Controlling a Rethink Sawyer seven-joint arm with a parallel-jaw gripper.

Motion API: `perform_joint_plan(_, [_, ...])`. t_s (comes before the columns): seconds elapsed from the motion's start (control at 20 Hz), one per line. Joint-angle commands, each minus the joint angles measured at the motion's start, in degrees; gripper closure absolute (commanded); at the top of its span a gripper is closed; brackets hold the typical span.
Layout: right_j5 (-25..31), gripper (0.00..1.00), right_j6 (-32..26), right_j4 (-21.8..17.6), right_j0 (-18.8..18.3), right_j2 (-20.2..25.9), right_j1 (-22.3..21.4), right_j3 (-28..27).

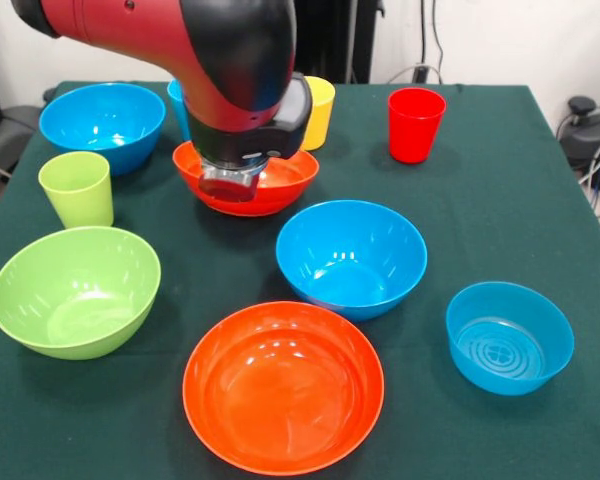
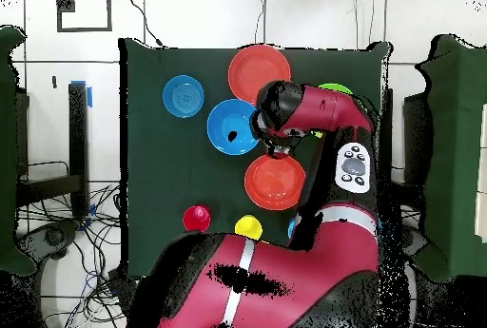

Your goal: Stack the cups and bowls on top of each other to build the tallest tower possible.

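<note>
All bowls and cups stand apart on the green cloth, none on another. My gripper (image 1: 228,186) hangs low over the far orange bowl (image 1: 270,185), mostly hidden under the black wrist (image 2: 271,120). Behind the arm stand a yellow cup (image 1: 320,112) and a sliver of the blue cup (image 1: 176,100). The red cup (image 1: 416,124) is at the far right. At the left are a deep blue bowl (image 1: 102,122), the green cup (image 1: 77,188) and the green bowl (image 1: 75,290). Nearer lie a second blue bowl (image 1: 351,257), a wide orange bowl (image 1: 283,385) and a small blue bowl (image 1: 509,336).
The table's green cloth (image 1: 500,230) ends close behind the cups and just beyond the small blue bowl. Cables and black equipment (image 1: 590,135) sit off the right edge. In the overhead view the arm's red body (image 2: 285,277) covers the table's near part.
</note>
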Motion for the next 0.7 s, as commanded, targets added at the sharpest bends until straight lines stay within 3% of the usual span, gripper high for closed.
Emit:
perform_joint_plan(0.05, [5.1, 1.0, -10.3, -1.6, 2.3, 5.6, -1.1, -6.3])
perform_joint_plan(0.2, [6.1, 1.0, -9.7, -1.1, 2.7, 5.7, -1.0, -7.8])
perform_joint_plan(0.45, [14.9, 1.0, -8.8, -1.5, 4.7, 4.5, -0.8, -13.3])
perform_joint_plan(0.7, [19.6, 1.0, -9.1, -1.4, 5.2, 4.4, -0.2, -16.0])
